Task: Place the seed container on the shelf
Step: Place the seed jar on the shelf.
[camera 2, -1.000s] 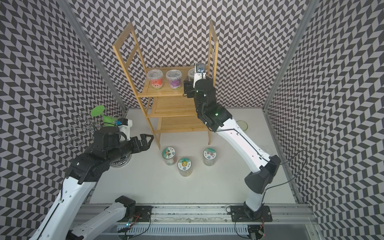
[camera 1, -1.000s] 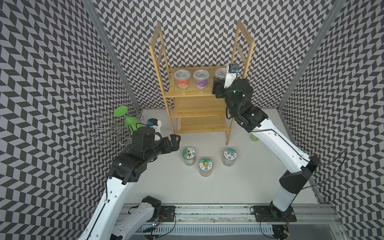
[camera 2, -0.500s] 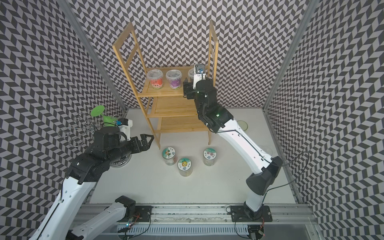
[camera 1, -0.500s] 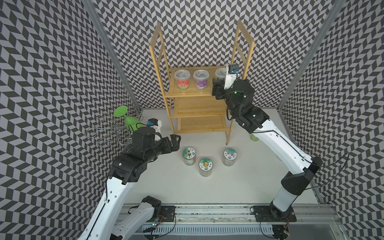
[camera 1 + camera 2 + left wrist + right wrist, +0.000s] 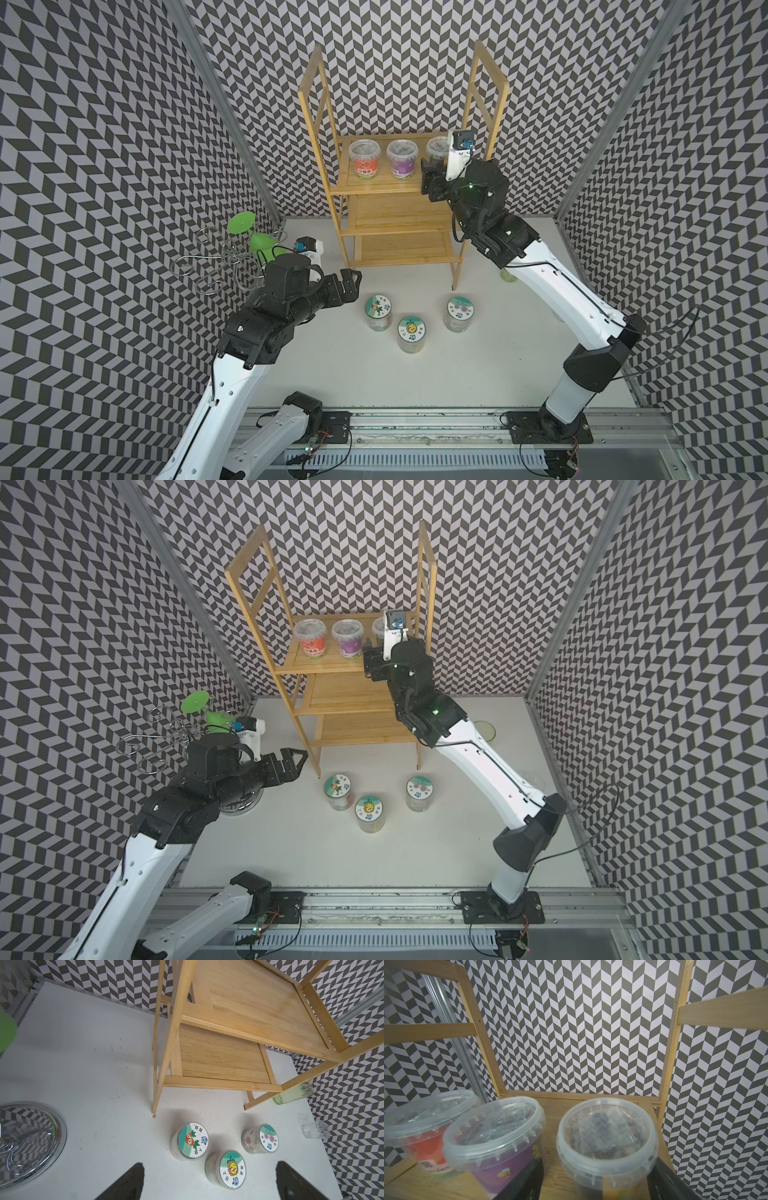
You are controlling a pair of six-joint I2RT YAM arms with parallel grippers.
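Now: tub [image 5: 606, 1132] upright on shelf [image 5: 386, 190] top tier. Right claw [image 5: 598, 1160] straddles it, mostly open, gap visible at one finger [image 5: 529, 1178]. Left claw [image 5: 352, 286] wide, above desk [image 5: 478, 374] near jars [image 5: 410, 328].

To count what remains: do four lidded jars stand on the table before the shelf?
No, only three lidded jars stand on the table there.

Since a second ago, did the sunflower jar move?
No. The sunflower jar stands just as far in front of the bamboo shelf as before.
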